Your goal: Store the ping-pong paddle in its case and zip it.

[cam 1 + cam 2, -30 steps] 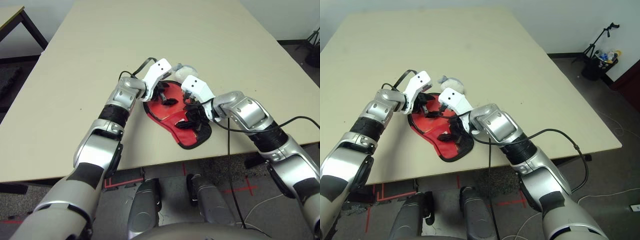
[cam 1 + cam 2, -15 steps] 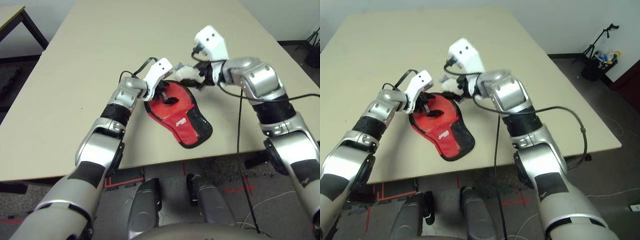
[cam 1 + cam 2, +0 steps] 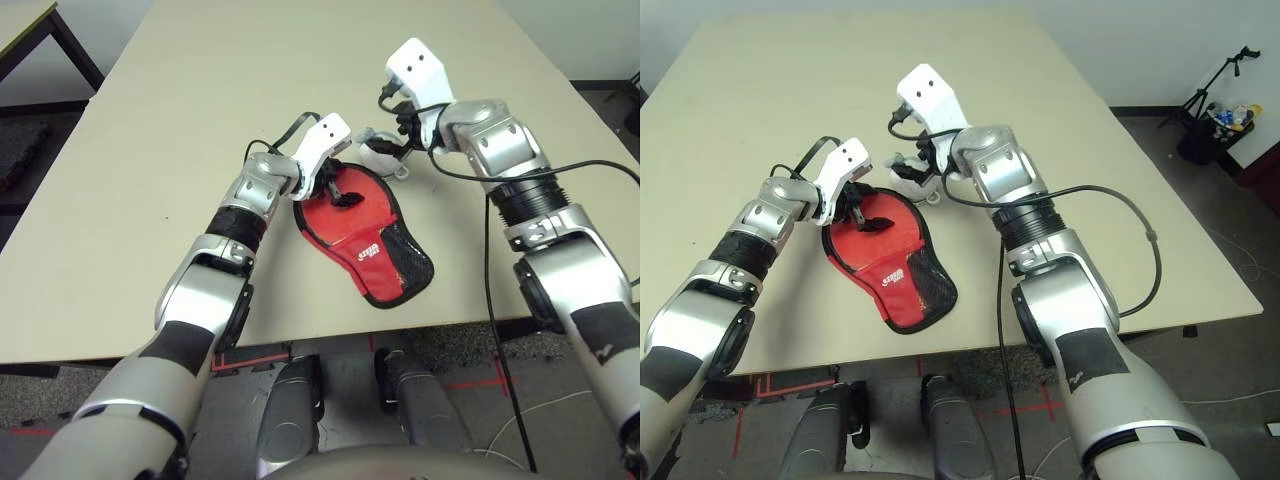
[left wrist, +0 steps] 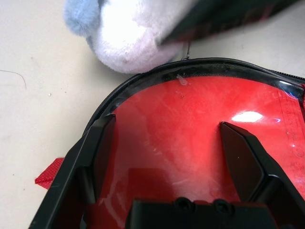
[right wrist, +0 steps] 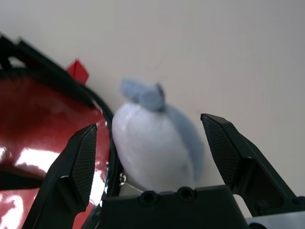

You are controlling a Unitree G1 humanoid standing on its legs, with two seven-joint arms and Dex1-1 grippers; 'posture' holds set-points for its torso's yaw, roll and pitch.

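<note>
Case [image 3: 365, 235]: red fabric, black zip trim, flat on table [image 3: 200, 120] near front edge; round end toward the far side, mesh-pocket end w/ white logo toward robot. Paddle: glossy red face [image 4: 190, 129] visible at the round end in left wrist view, so prob. already inside the case; handle not made out, can't confirm fully seated.

Left gripper [image 3: 335, 190]: over round end of case, fingers spread wide, one finger [image 4: 97, 152] by the black rim, other [image 4: 243, 157] over the red face. Holding nothing.

Right gripper [image 3: 400, 135]: raised above table just beyond the case's far rim, fingers wide apart, empty. Directly before it: small white and blue-grey plush toy, lying on table touching or just beside the case's rim.

Step, as judged: insertion looks done or nearly; zipping not yet begun. Zip pull not identifiable in these views.

Next move calls for: locating zip pull on black trim; one gripper pinning case flat, other pinching pull and running it round the rim. Plush toy close to rim, may obstruct.
</note>
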